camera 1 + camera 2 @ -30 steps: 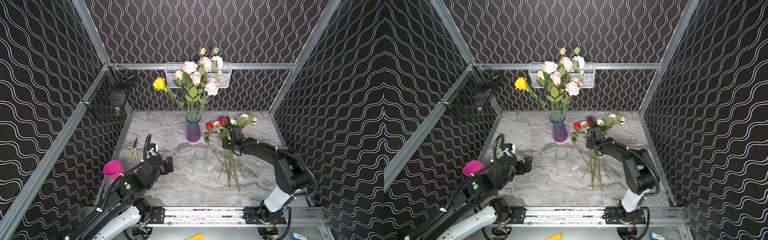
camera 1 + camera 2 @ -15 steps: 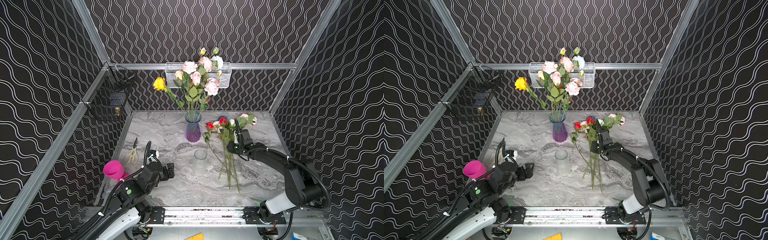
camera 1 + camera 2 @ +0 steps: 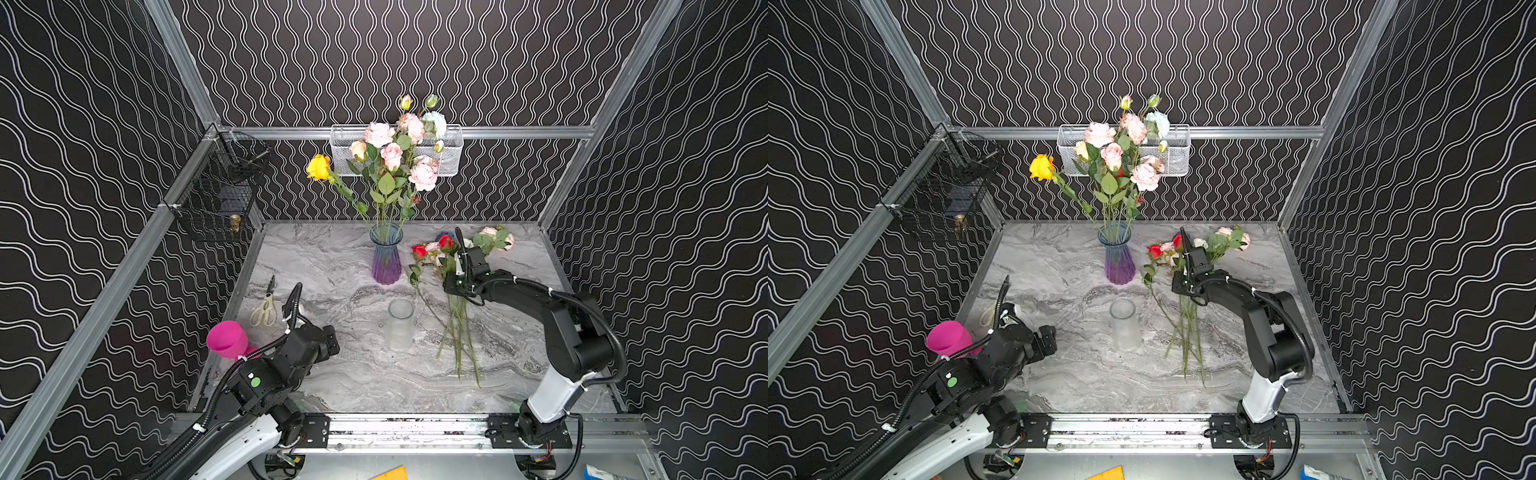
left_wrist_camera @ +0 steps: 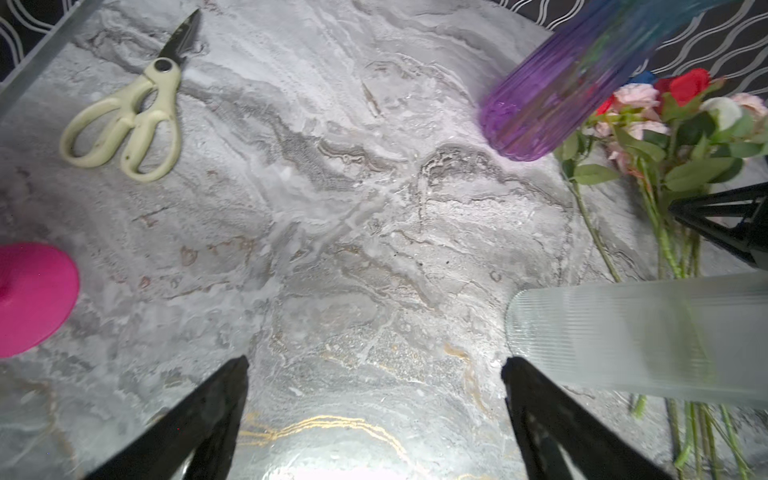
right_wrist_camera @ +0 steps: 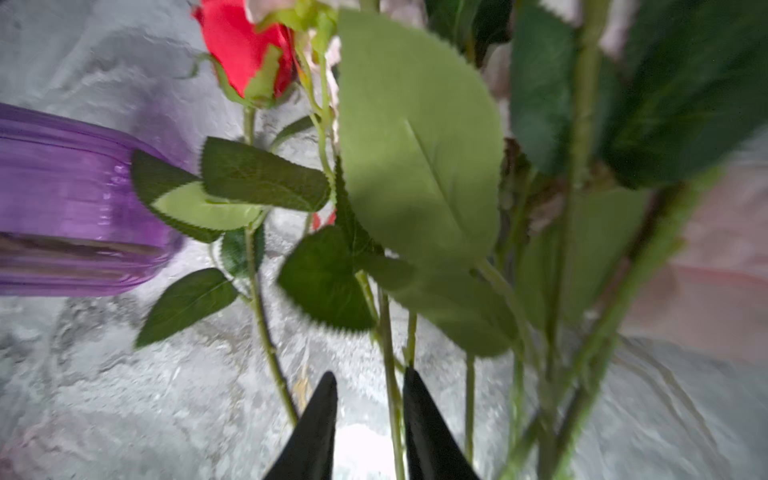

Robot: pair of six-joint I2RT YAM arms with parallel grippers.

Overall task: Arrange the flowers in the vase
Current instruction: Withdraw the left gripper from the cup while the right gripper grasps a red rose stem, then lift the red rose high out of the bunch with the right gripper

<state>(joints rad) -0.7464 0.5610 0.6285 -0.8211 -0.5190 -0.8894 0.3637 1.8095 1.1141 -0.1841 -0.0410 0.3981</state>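
Observation:
A purple-blue vase (image 3: pixel 385 262) (image 3: pixel 1119 262) at the back middle holds several flowers (image 3: pixel 390 166): pink, white and one yellow. More flowers (image 3: pixel 457 328) (image 3: pixel 1187 332) lie in a bunch on the table to its right, red and pink heads towards the back. My right gripper (image 3: pixel 453 291) (image 5: pixel 369 374) is down in that bunch. Its jaws stand narrowly apart with one green stem (image 5: pixel 390 395) between them, against one finger. My left gripper (image 3: pixel 328 336) (image 4: pixel 374 361) hangs wide open over bare marble at the front left, holding nothing.
An empty clear ribbed glass vase (image 3: pixel 400 324) (image 4: pixel 623 332) stands mid-table, left of the loose stems. Scissors (image 3: pixel 264 309) and a pink cup (image 3: pixel 226 338) are near the left edge. A white mesh basket (image 3: pixel 451 149) hangs on the back rail, a black wire basket (image 3: pixel 216 203) on the left wall.
My right gripper swung a little right, then back left over the loose stems, and its jaws are slightly wider apart. The left arm drew slightly towards the front, still open.

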